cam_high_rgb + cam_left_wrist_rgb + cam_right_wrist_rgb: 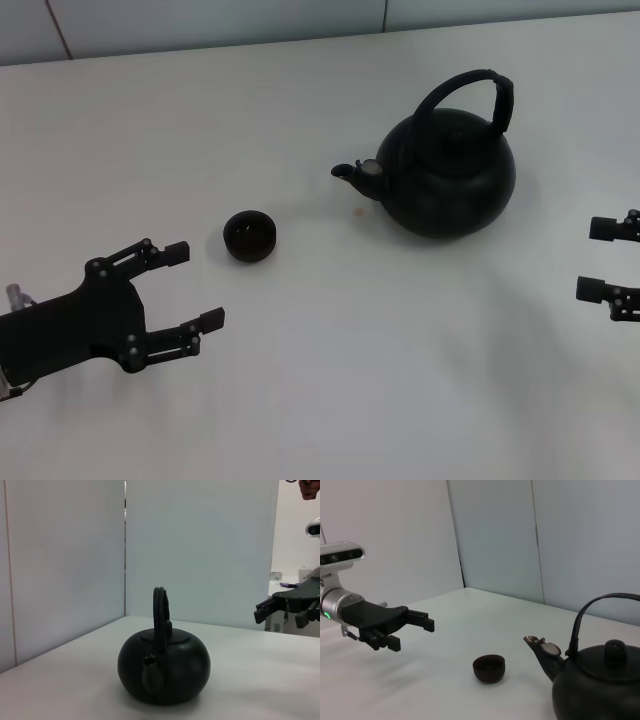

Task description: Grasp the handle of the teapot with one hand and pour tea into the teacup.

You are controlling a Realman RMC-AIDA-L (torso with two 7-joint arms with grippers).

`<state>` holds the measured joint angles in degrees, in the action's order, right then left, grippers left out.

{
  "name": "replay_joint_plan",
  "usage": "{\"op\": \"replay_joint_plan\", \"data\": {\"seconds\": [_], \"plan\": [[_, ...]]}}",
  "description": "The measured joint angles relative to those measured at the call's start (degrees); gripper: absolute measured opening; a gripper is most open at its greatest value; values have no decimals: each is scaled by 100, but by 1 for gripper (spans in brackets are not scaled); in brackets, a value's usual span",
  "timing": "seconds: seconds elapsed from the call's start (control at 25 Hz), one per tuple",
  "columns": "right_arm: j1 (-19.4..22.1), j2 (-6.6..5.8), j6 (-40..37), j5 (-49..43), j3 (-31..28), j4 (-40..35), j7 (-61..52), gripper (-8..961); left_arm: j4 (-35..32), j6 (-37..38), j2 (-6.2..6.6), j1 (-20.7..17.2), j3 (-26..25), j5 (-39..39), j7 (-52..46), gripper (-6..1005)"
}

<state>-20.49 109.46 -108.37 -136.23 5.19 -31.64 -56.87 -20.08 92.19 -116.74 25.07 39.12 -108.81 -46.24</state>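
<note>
White table (300,400); left gripper (197,285) fingers spread; right gripper (598,259) parted, raised.

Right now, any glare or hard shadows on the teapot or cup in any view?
Head view: even light, soft faint shadows under the teapot and cup, no glare. Left wrist view: teapot dark against bright walls, detail lost, slight sheen on the spout. Right wrist view: soft shadows, spout tip catches light.
</note>
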Motion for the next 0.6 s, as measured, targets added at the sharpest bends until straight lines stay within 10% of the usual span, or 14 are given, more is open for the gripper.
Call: {"op": "replay_joint_plan", "data": {"seconds": [0.36, 0.6], "plan": [[-24, 76, 0, -4, 34, -1, 1, 813, -12, -12, 7, 33, 54, 0, -34, 859], [-94, 336, 100, 4, 232, -1, 99, 813, -14, -15, 20, 41, 54, 0, -40, 859]]}}
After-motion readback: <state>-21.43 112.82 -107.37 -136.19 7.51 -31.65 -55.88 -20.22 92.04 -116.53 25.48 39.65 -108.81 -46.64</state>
